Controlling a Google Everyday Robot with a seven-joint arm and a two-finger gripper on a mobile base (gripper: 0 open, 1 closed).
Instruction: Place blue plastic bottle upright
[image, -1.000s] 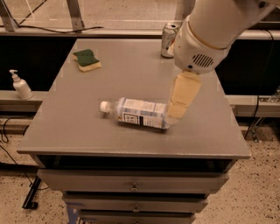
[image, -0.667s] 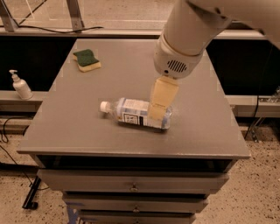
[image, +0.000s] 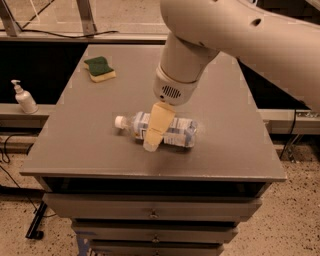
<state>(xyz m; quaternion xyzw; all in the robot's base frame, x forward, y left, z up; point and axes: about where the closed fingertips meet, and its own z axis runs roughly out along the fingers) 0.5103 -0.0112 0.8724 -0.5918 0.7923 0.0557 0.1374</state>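
The blue plastic bottle (image: 175, 132) lies on its side on the grey table (image: 75, 145), its white cap pointing left and its labelled body to the right. My gripper (image: 152, 141) hangs from the white arm straight over the middle of the bottle. Its tan fingers (image: 156, 125) reach down across the bottle's body and cover part of the label. The tip sits at the bottle's near side, some way above the table top.
A green and yellow sponge (image: 100, 68) lies at the table's back left. A small white pump dispenser (image: 23, 98) stands on a ledge left of the table. The table's front edge (image: 150, 176) is just below the bottle, with drawers under it.
My arm has swung left, from the bottle's right end to over its middle. The bottle has stayed lying in the same spot. The can is now hidden behind the arm.
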